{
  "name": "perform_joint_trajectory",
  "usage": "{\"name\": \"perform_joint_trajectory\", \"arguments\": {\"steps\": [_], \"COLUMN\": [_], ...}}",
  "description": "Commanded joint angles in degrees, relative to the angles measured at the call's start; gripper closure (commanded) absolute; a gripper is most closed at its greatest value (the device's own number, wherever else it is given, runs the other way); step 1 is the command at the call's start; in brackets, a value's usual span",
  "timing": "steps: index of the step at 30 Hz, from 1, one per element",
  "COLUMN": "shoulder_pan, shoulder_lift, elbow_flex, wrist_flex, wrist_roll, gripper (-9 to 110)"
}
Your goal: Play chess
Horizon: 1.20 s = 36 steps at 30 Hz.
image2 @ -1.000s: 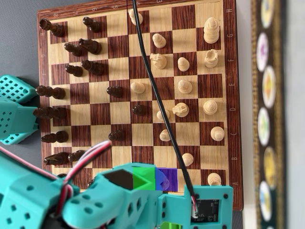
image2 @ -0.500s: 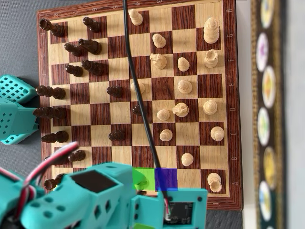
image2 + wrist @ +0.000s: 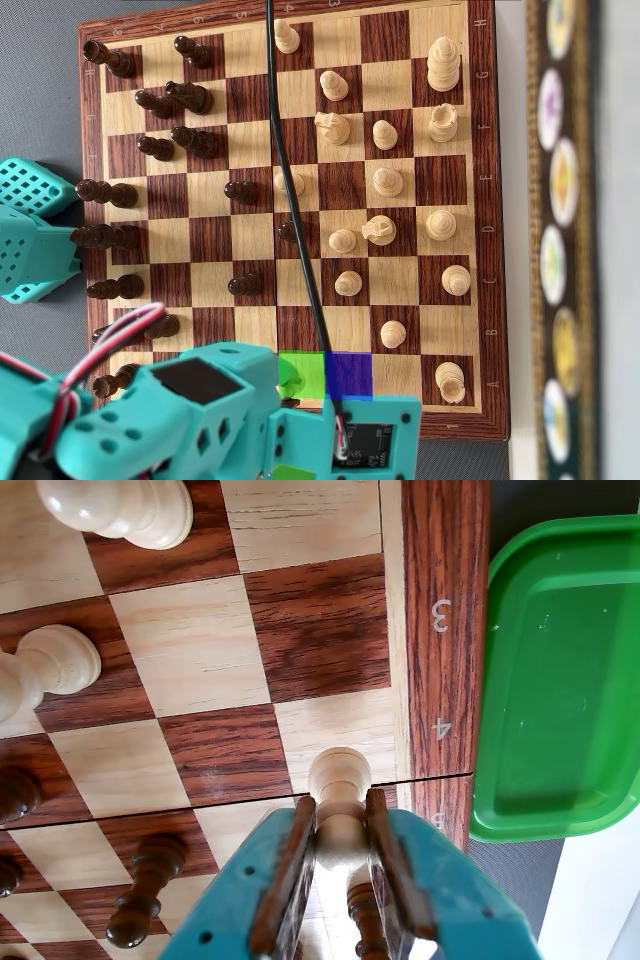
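Wooden chessboard [image 3: 200,650] fills our wrist view; at 6 o'clock our gripper [image 3: 340,855] clenches a light pawn [image 3: 340,800] by the board's edge, green tray [image 3: 560,680] at 3 o'clock. Overhead, our arm [image 3: 200,420] has barely shifted since half a second ago, covering the board's 6 o'clock edge.

Materials and finish, as you see them

Your chessboard [image 3: 320,620] is grained wood with a satin sheen; the pale pawn [image 3: 340,800] smooth turned wood; gripper [image 3: 338,870] matt teal plastic, brown-padded; the tray [image 3: 560,680] glossy green plastic.

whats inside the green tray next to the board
In the wrist view the green tray looks empty: only bare plastic shows. Its right part runs out of frame, so that part can't be checked. In the overhead view the arm covers it.
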Motion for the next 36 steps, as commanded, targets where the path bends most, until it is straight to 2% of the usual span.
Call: {"name": "perform_joint_trajectory", "arguments": {"steps": [1, 36], "shoulder_pan": [0.97, 0.79], "shoulder_lift": [2.72, 0.79], "elbow_flex": [-0.09, 2.64], "wrist_flex": [-0.79, -4.04], "wrist_roll": [-0.09, 0.18], "gripper": [94, 93]}}
